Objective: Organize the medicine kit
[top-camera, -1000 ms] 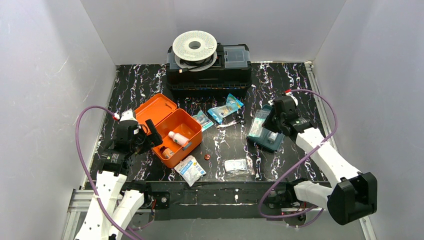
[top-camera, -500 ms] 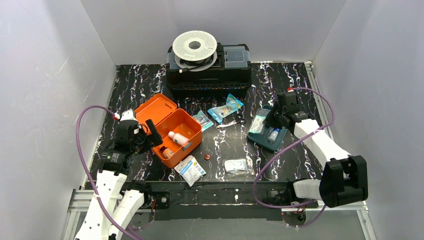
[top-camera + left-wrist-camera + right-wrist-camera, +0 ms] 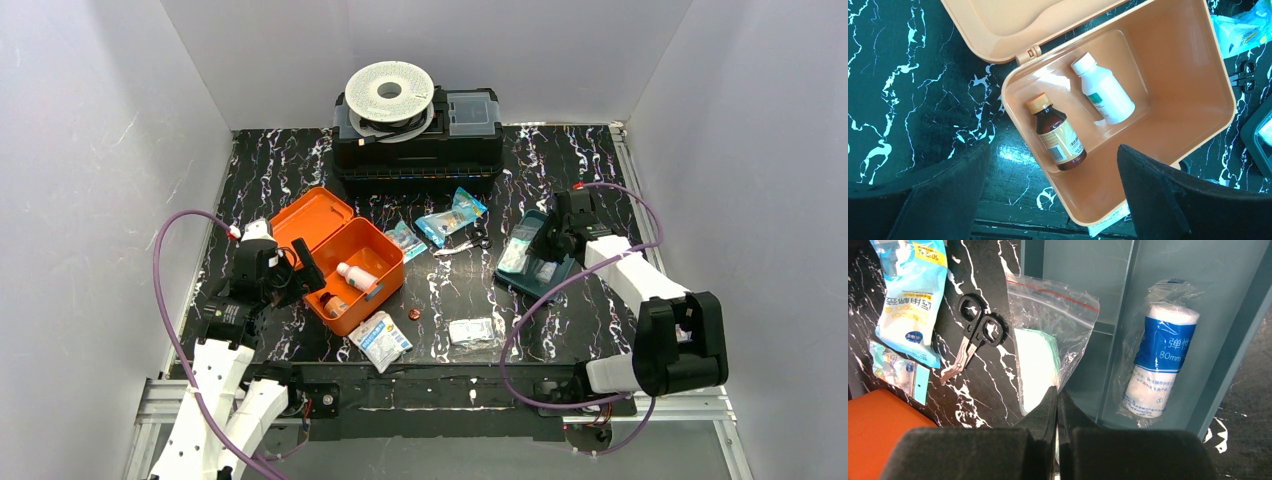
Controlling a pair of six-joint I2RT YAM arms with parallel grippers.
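Left pincer (image 3: pixel 298 268): released, jaws spread wide, hanging over the open box and grasping nothing. Medicine kit (image 3: pixel 315 222): orange box, left of centre on the tabletop (image 3: pixel 590 170), lid thrown open toward the upper left. Its teal tray (image 3: pixel 1173 270) lies out of the box, right of centre and well apart from it. Box contents: one brown bottle (image 3: pixel 1058 135) and one white bottle (image 3: pixel 1104 90), both on their sides, near each other but not touching. Loose stock between box and tray: blue packet (image 3: pixel 910 295), small scissors (image 3: pixel 975 335), further sachets toward the lower edge. Zip bag (image 3: pixel 1048 340): clear, pale pad inside, hanging from the right pincer above the tray's left side. Bandage roll (image 3: pixel 1158 365): wrapped, lying in the tray compartment at the right of the wrist view. Right pincer (image 3: pixel 1058 405): clenched, tips at the bag's lower edge; film is nipped between them. Hazards, as judged: slick film could slip from so thin a hold and leave the bag hanging off the rim. A push from closed tips could skid the light tray or set the roll turning. The tray may foul the two bottles if seated over them. Change since a second ago: the right arm's elbow has swung in from the lower right toward the tray and the pincer sits lower over the table. Left arm, box and loose stock are unchanged.
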